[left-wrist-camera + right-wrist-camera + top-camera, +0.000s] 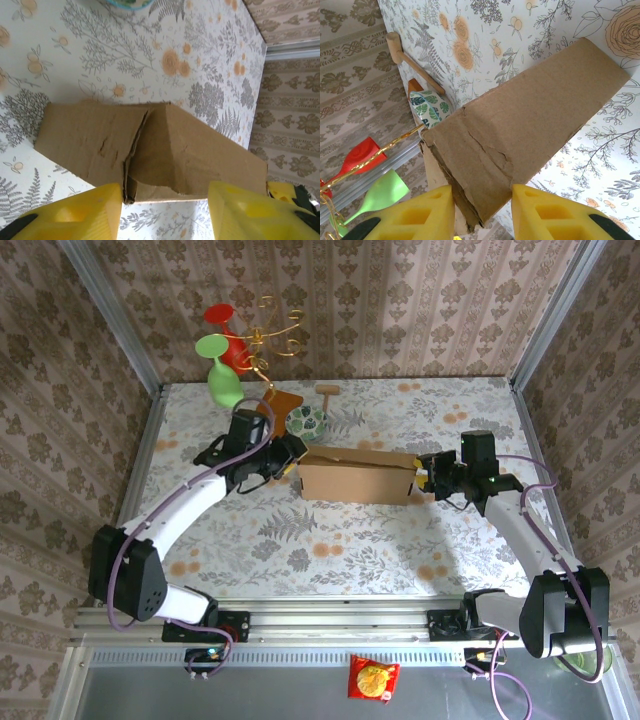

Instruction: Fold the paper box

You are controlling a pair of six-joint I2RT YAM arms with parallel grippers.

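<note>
Cardboard paper box [357,478] is sitting on the worktop [330,540] with the leafy bowl [307,422] just behind it, the right claw [482,210] part open at its right end while the left claw [165,210] is straddling its left end, grip unclear, seemingly to tuck that flap.

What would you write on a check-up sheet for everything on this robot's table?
Surface: floral tablecloth, flat, no spills seen.
Job's things: paper box stands mid-table, partly folded, creased and scuffed.
Clutter: red cup and green cup on a gold stand, wooden board, leafy bowl and wooden mallet behind the box; red snack packet on the front ledge.
Grippers: left gripper straddles the box's left end, grip unclear; right gripper part open at the other end.
Cables: purple cables trail behind both grippers, clear of the box.
Surroundings: patterned walls, metal frame.
</note>
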